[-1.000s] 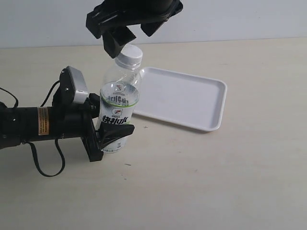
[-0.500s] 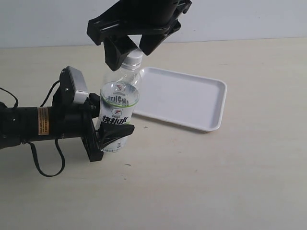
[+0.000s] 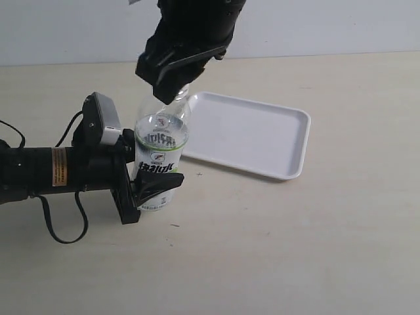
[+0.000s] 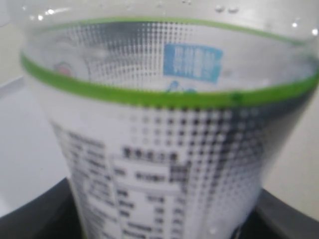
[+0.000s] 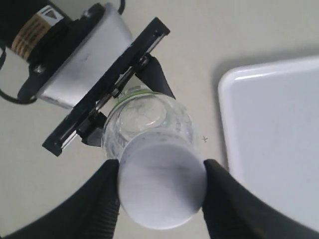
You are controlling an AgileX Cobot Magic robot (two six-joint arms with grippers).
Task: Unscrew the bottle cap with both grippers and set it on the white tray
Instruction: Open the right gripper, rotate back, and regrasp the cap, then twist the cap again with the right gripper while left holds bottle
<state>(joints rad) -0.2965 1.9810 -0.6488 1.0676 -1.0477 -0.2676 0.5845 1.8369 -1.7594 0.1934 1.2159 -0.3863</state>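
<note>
The clear bottle [image 3: 159,154] with its white-and-green label is held upright above the table. My left gripper [image 3: 149,185] is shut on the bottle's lower body; the label [image 4: 164,149] fills the left wrist view. From above, my right gripper [image 3: 172,84] has come down over the bottle's top. Its two black fingers [image 5: 99,199] press on both sides of the white bottle cap [image 5: 162,184], which still sits on the bottle [image 5: 144,119]. In the exterior view the cap is hidden behind the right gripper. The white tray [image 3: 252,134] lies to the right of the bottle.
The left arm [image 3: 52,170] with an orange label and a black cable lies across the table's left side. The tray [image 5: 274,144] holds nothing. A light wall runs along the table's far edge.
My right gripper has come down over the cap and shut on it. The cap, visible before, is now hidden in the exterior view. The left gripper and bottle have barely moved.
</note>
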